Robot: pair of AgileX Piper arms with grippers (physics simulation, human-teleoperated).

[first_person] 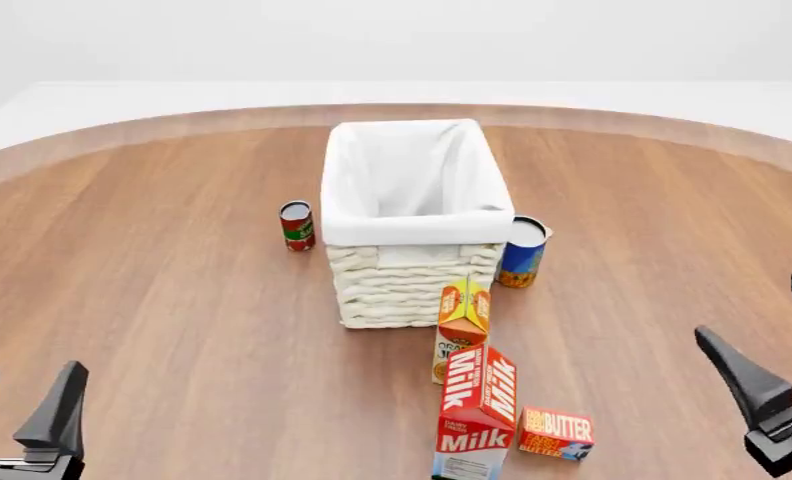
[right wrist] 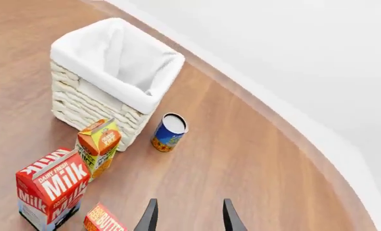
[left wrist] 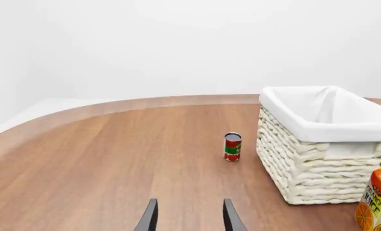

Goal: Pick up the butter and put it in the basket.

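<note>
One basket (first_person: 416, 265) (white-lined, nothing visible inside), butter (first_person: 556, 433) on table beside milk carton (first_person: 476, 412)

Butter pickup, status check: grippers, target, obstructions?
Left gripper and right gripper open, empty. Butter flat on table, untouched, near side of basket. Milk carton right beside it, juice carton behind.

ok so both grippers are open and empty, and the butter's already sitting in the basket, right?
Not quite. The butter is not in the basket: the front view shows it lying on the table beside the milk carton, on the near side of the basket. The rest holds: the left gripper and the right gripper are both open and empty.
</note>
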